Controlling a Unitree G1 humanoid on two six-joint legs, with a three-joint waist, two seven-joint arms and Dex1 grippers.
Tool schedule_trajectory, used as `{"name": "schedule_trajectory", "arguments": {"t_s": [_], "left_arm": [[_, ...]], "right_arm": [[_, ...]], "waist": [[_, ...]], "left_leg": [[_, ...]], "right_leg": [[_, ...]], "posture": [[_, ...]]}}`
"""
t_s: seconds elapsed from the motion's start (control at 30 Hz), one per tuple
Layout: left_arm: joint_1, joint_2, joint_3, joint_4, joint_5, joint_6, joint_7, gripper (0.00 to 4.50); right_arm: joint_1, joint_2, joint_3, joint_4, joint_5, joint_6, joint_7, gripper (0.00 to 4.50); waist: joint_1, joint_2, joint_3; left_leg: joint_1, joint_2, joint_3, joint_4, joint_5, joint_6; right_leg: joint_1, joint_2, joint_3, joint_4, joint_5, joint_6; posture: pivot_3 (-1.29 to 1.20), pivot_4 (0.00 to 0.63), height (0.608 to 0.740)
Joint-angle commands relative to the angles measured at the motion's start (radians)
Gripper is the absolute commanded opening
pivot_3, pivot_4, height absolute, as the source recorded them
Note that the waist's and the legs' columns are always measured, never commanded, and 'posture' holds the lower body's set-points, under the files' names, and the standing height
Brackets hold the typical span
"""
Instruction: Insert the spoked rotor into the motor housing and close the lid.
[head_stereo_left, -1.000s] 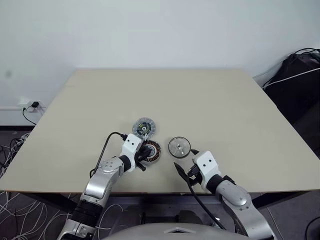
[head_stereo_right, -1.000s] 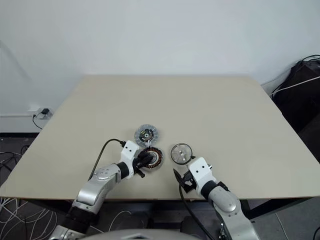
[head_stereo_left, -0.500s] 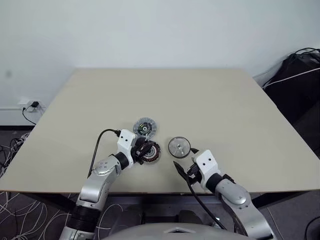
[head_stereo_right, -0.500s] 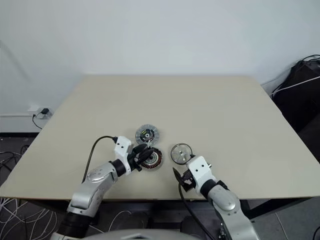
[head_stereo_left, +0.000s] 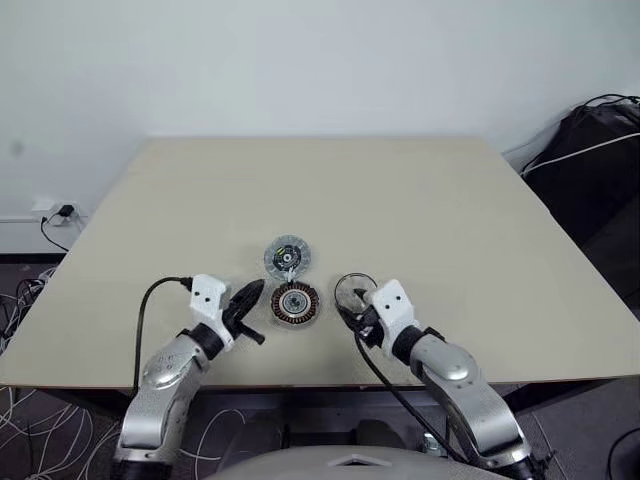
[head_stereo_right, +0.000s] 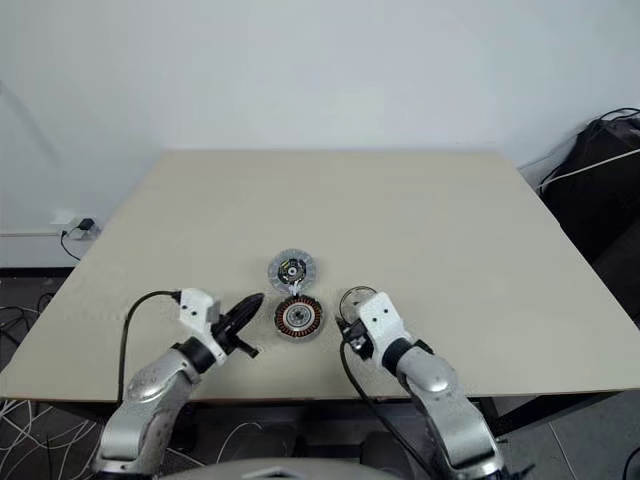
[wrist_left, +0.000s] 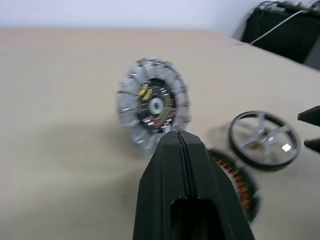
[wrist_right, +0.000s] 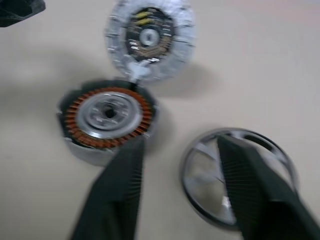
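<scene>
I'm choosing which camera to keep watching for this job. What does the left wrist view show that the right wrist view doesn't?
Left wrist only: the left gripper shut, seen close, and dark bags past the table edge.
Right wrist only: the right gripper open, one finger over the spoked rotor.
Both: the spoked rotor, the motor housing, the lid, all on the table.

Table (head_stereo_left: 420, 200) lies bare beyond the lid (head_stereo_left: 288, 257); housing (head_stereo_left: 295, 303) flanks the rotor (head_stereo_left: 352, 291).

Head stereo pair looks down over the table (head_stereo_left: 420, 200) — both wrist cameras sit close, sharing its front parts.
</scene>
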Motion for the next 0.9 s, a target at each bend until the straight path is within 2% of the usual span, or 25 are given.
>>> {"name": "schedule_trajectory", "arguments": {"t_s": [0.03, 0.13, 0.47, 0.9], "left_arm": [[0.038, 0.022, -0.008, 0.024, 0.060, -0.128, -0.003, 0.00], [0.077, 0.015, -0.012, 0.038, 0.055, -0.152, -0.003, 0.00], [0.164, -0.027, -0.052, 0.008, 0.005, -0.153, -0.010, 0.00], [0.185, -0.020, -0.060, 0.009, -0.008, -0.182, -0.021, 0.00]], "right_arm": [[-0.069, 0.005, 0.051, 0.010, -0.007, 0.032, 0.029, 0.97], [-0.129, 0.020, 0.102, 0.042, -0.018, 0.077, 0.037, 0.02], [-0.285, 0.088, 0.197, 0.161, -0.064, 0.157, 0.026, 0.02], [-0.394, 0.159, 0.179, 0.409, -0.100, 0.080, -0.005, 0.02]], "waist": [[0.000, 0.000, 0.000], [0.000, 0.000, 0.001], [-0.006, 0.001, 0.002], [-0.009, 0.003, 0.003]], "left_leg": [[0.000, 0.000, 0.000, 0.000, 0.000, 0.000], [0.000, 0.000, 0.000, 0.000, 0.000, 0.000], [0.000, 0.000, 0.000, -0.002, 0.000, 0.000], [0.000, 0.000, 0.000, -0.002, 0.000, 0.000]], "right_leg": [[0.000, 0.000, 0.000, 0.000, 0.000, 0.000], [0.000, 0.000, 0.000, 0.000, 0.000, 0.000], [-0.002, 0.000, 0.000, 0.000, 0.000, 0.000], [-0.002, 0.004, 0.000, 0.001, 0.000, 0.000]], "posture": [[0.00, 0.000, 0.740], [0.00, 0.000, 0.740], [0.00, 0.000, 0.740], [0.00, 0.000, 0.740]]}}
